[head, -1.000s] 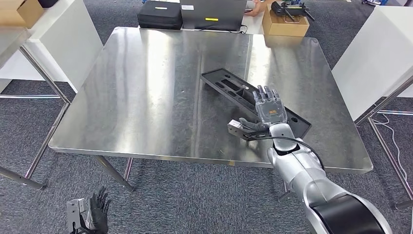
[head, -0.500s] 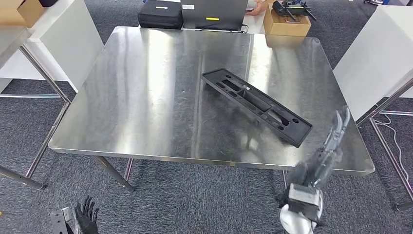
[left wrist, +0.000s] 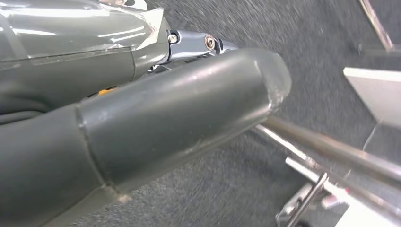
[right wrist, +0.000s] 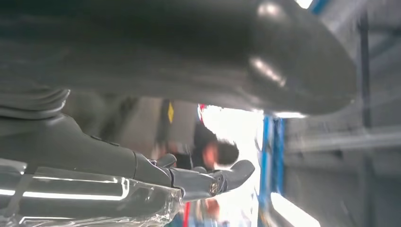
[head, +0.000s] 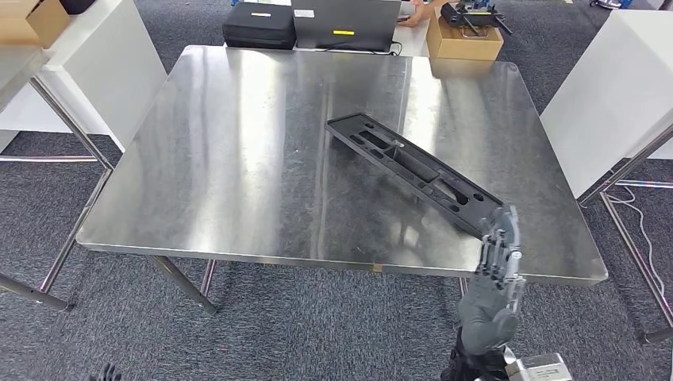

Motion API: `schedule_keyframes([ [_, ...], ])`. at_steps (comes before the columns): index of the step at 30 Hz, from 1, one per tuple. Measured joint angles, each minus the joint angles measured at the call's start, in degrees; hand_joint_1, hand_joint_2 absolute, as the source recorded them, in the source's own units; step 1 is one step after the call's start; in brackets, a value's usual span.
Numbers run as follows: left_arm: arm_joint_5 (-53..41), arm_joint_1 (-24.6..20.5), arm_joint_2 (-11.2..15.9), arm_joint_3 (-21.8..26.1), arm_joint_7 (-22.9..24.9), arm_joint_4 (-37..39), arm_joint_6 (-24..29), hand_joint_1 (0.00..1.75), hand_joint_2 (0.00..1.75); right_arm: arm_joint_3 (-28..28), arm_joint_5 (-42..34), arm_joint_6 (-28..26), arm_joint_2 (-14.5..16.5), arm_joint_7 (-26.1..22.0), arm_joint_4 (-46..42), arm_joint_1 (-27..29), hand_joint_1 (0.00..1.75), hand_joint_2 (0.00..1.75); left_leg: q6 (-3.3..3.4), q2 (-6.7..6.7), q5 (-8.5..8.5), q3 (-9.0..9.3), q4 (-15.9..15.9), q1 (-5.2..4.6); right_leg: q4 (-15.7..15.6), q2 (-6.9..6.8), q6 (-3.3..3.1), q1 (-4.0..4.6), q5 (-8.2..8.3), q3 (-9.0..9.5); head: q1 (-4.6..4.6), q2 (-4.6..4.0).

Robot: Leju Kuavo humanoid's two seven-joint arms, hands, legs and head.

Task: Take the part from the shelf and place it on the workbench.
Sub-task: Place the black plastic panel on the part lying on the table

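The robot's right hand [head: 494,286] stands raised at about five o'clock in the head view, fingers [head: 500,238] extended upward and close together, palm edge-on, holding nothing. From the right wrist camera the same hand [right wrist: 189,142] shows a thick grey thumb [right wrist: 265,61] apart from the darker fingers [right wrist: 227,175], with empty space between them. At the left wrist, the left hand [left wrist: 156,94] presents its grey thumb [left wrist: 198,99] stretched out, its fingers largely hidden.
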Motion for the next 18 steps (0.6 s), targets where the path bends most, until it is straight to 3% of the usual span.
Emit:
schedule_keyframes([
  [5,-5.27,2.88,-4.51,9.08,3.33,-5.89,0.55,0.0,0.0,-1.09,-0.59,3.89,1.5,2.46,6.59,-0.02,0.0,0.0,0.44,0.16,-0.36,0.08,0.17,-0.29,-0.07,0.01,0.26,-0.35,-0.06,0.44,-0.03,0.0],
  [9,-8.67,4.38,-9.12,15.09,5.94,-11.01,1.65,0.0,0.0,-2.54,-1.08,3.92,2.13,4.59,12.31,-0.37,0.0,0.0,1.36,-0.01,-0.21,0.33,0.06,-0.47,0.04,0.02,0.92,-0.57,-0.15,0.82,-0.02,0.0],
  [11,-9.99,4.66,-10.82,17.19,6.54,-13.02,1.55,0.0,0.0,-3.07,-1.19,3.81,2.34,5.14,14.41,-0.68,0.0,0.0,1.98,-0.11,0.3,0.5,-0.4,-0.18,2.15,1.03,0.84,-0.68,-1.85,0.14,0.01,0.0],
  [13,-11.1,4.67,-12.02,18.91,6.99,-14.7,1.24,0.0,0.0,-3.71,-1.49,3.68,2.39,5.53,16.35,-0.87,0.0,0.0,2.41,-0.3,0.63,0.37,-0.58,-0.06,8.8,2.35,0.35,-0.82,-5.78,-2.4,0.08,0.0],
  [15,-11.94,4.67,-12.86,20.32,7.25,-15.82,0.93,0.0,0.0,-4.41,-1.98,3.38,2.37,5.88,17.97,-0.9,0.0,0.0,2.46,-0.63,0.96,-0.03,-0.56,-0.13,16.01,2.88,0.31,-0.8,-8.95,-5.07,0.11,0.0],
  [16,-12.29,4.68,-13.19,20.88,7.32,-16.21,0.79,0.0,0.0,-4.73,-2.2,3.15,2.36,5.98,18.55,-0.91,0.0,0.0,2.37,-0.78,1.17,-0.26,-0.53,-0.15,17.2,2.97,0.57,-0.79,-9.3,-5.22,0.11,0.0],
  [17,-12.62,4.68,-13.53,21.43,7.42,-16.58,0.57,0.0,0.0,-5.02,-2.44,2.93,2.36,6.05,19.01,-0.95,0.0,0.0,2.17,-0.94,1.42,-0.51,-0.51,-0.13,15.66,3.02,1.0,-0.81,-8.62,-3.96,0.12,0.0],
  [18,-12.97,4.68,-13.81,21.9,7.51,-16.91,0.31,0.0,0.0,-5.28,-2.62,2.77,2.37,6.1,19.34,-1.02,0.0,0.0,1.91,-1.1,1.7,-0.75,-0.49,-0.08,11.86,3.03,1.43,-0.9,-7.38,-1.59,0.12,0.0],
])
